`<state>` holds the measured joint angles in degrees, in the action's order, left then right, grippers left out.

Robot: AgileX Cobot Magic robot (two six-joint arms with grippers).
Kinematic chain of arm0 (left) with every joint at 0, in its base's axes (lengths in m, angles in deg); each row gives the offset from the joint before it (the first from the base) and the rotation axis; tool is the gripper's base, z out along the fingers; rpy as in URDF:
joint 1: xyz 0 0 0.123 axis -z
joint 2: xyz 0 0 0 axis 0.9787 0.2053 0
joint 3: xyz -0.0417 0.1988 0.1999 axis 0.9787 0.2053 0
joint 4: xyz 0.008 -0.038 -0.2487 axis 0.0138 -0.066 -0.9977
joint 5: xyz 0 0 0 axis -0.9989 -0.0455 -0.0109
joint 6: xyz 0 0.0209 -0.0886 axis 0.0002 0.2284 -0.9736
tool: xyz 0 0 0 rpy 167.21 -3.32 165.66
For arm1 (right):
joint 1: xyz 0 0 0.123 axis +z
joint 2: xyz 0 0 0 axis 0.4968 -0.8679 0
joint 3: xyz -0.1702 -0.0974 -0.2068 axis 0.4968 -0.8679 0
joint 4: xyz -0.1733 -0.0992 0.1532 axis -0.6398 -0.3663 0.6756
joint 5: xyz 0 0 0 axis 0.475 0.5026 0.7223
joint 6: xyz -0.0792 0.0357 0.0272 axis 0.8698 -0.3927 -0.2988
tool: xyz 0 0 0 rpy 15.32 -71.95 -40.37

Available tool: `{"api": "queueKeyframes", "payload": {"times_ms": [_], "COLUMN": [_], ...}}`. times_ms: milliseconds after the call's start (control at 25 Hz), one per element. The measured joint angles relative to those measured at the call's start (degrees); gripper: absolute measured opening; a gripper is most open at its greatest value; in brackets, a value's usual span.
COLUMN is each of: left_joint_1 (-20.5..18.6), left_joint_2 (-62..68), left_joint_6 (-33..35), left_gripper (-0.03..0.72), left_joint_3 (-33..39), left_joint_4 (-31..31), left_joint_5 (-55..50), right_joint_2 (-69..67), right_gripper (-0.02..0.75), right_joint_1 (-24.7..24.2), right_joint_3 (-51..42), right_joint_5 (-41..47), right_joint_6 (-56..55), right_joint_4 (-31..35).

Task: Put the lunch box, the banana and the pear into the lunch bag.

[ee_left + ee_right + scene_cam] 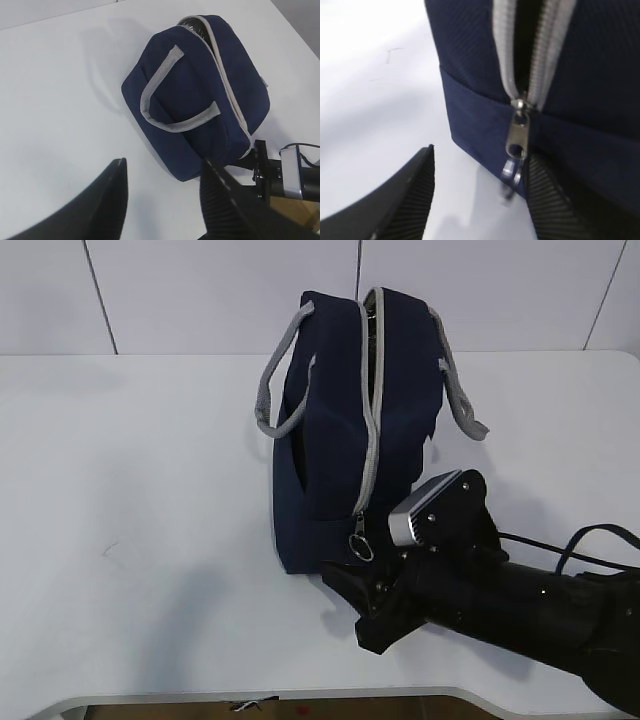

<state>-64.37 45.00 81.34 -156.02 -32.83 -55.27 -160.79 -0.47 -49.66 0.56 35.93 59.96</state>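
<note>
Bag: the lunch bag (340,430) stands upright at the middle of the white table (130,490), grey strap handles (275,390) hanging to either side, its near end facing the right arm.
Zipper: the grey zipper track (520,45) is parted along the top and down the near end; the slider (519,132) sits low on that end, with the ring pull (361,545) dangling below it.
Lining: a silvery patch shows through the far end of the opening in the left wrist view.
Other task things: the lunch box, the banana and the pear show in no view; whether any of them is inside the bag cannot be told.
Right gripper: the right gripper (480,195) is low on the table at the bag's near end, jaws parted and grasping nothing; the ring pull hangs between them, close to the right-hand finger (545,195).
Left gripper: the left gripper (165,200) hovers on the left, well apart from the bag, jaws spread and empty.
Step in hand: working the zipper, probably, so the mouth is wide enough for loading.
Next move: likely calls for closing the right gripper at the ring pull, then opening it again, before finding the items to load.
Risk: the bag is tall and narrow, so a tug on the ring could tip or drag it.
</note>
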Motion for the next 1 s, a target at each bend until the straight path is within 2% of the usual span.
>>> {"api": "queueKeyframes", "payload": {"times_ms": [560, 800, 1000], "left_joint_1": [0.00, 0.00, 0.00], "left_joint_2": [0.00, 0.00, 0.00], "left_joint_6": [-0.14, -0.14, -0.14], "left_gripper": [0.359, 0.358, 0.358], "left_joint_3": [0.00, 0.00, 0.00], "left_joint_4": [-0.04, -0.04, -0.04], "left_joint_5": [0.00, 0.00, 0.00], "right_joint_2": [0.00, 0.00, 0.00], "right_gripper": [0.463, 0.393, 0.377], "right_joint_1": [0.00, 0.00, 0.00], "right_joint_3": [0.00, 0.00, 0.00], "right_joint_5": [0.00, 0.12, 1.04], "right_joint_6": [-0.40, -0.40, -0.48], "right_joint_4": [0.03, 0.25, 0.25]}}
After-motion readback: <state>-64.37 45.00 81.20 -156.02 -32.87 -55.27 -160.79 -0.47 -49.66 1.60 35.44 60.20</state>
